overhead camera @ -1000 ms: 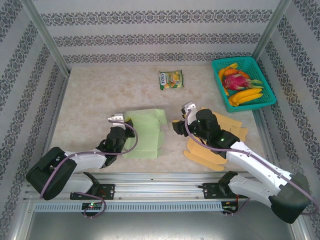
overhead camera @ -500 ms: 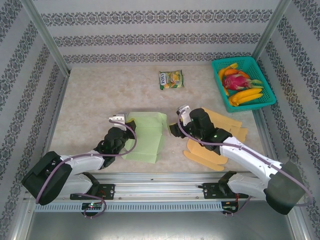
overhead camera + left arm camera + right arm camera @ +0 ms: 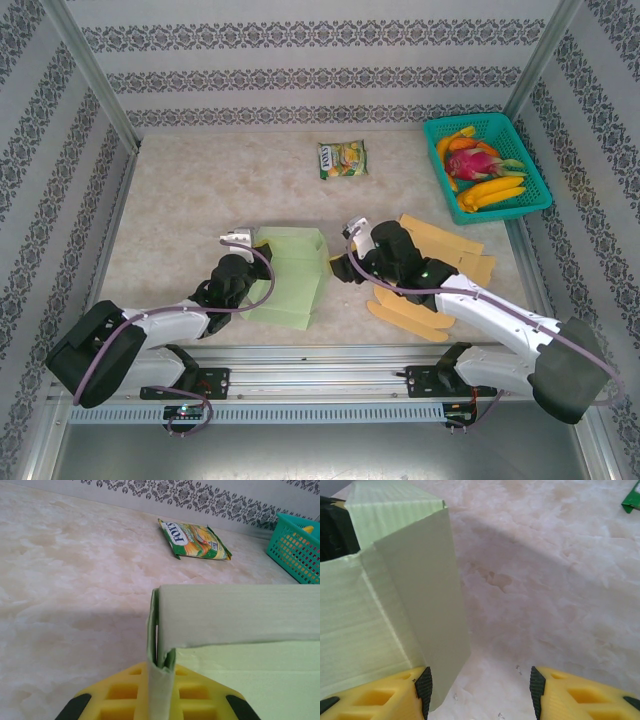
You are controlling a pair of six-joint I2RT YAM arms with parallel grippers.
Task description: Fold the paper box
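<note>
Broadly, a marbled table (image 3: 200, 190) carries everything. The pale green paper box (image 3: 290, 275), partly raised, sits between the two grippers. Its left edge is at the left gripper (image 3: 252, 250) and its right side reaches the right gripper (image 3: 338, 266).

In the left wrist view, the left gripper (image 3: 161, 682) is clamped tight on a thin upright panel of the paper box (image 3: 240, 615). A wider panel runs off to the right of the fingers, above a flat green sheet.

In the right wrist view, the right gripper (image 3: 480, 695) stands partly open and holds nothing. A tall upright flap of the paper box (image 3: 410, 605) comes down just inside the finger (image 3: 375, 697) at the left of that view. Whether it touches the pad I cannot tell. Bare table lies between the flap and the other finger.

Orange cardboard sheets (image 3: 440, 240) lie just behind and to the right of the right fingers, partly under that arm. A teal basket (image 3: 437, 130) of fruit (image 3: 470, 162) sits well beyond them, far right. A snack packet (image 3: 343, 159) lies well ahead of both pairs of fingers, apart from the box.
</note>
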